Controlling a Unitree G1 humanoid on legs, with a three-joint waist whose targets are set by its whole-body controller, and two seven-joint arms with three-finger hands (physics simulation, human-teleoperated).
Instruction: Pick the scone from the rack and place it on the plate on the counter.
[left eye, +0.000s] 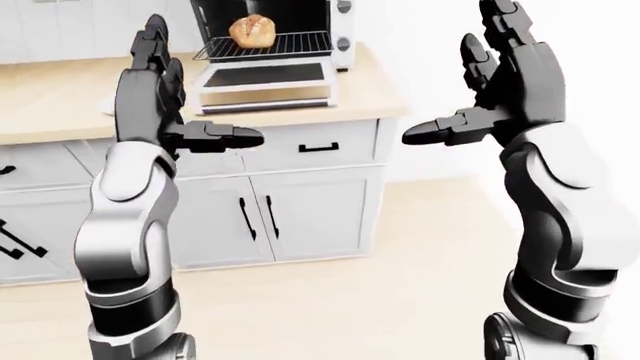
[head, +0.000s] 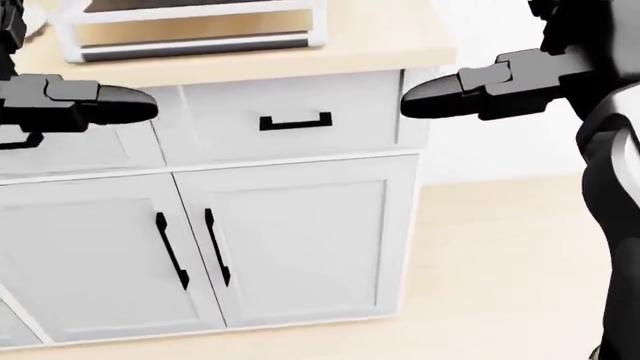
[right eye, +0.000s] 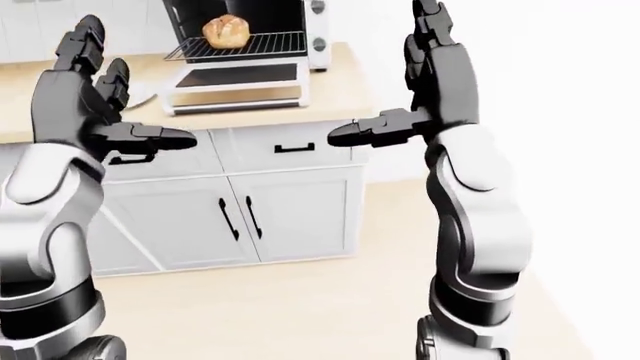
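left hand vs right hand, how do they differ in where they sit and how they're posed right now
In the left-eye view the left hand stands lower and overlaps the counter; the right hand reaches higher, against the white wall beyond the counter's end. The left hand's thumb points toward the view's right, the right hand's toward its left. Both are open, fingers up, holding nothing, with the scone untouched on the rack.

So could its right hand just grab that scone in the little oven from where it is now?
Probably not yet. The right hand is open and raised well short of the counter. The scone sits on the rack with the oven door down; nothing blocks it.
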